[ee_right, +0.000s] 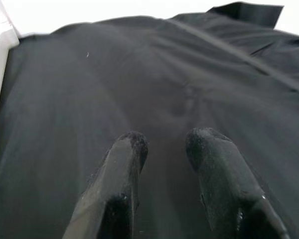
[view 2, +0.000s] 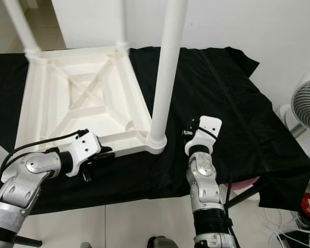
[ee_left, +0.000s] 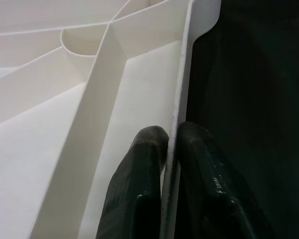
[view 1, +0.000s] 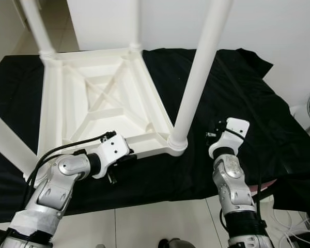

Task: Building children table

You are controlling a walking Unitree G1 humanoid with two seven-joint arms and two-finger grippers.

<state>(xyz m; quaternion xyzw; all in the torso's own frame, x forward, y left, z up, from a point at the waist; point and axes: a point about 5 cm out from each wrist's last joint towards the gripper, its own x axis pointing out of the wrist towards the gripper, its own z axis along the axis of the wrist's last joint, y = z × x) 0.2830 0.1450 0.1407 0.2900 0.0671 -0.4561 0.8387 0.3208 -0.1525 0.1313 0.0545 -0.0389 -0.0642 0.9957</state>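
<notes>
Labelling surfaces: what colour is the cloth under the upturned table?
Plain black cloth, clearest in the right eye view; the table on it is white.

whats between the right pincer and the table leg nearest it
Only bare black cloth separates the right pincer from the upturned white plastic table's nearest round leg, seen in both eye views.
</notes>
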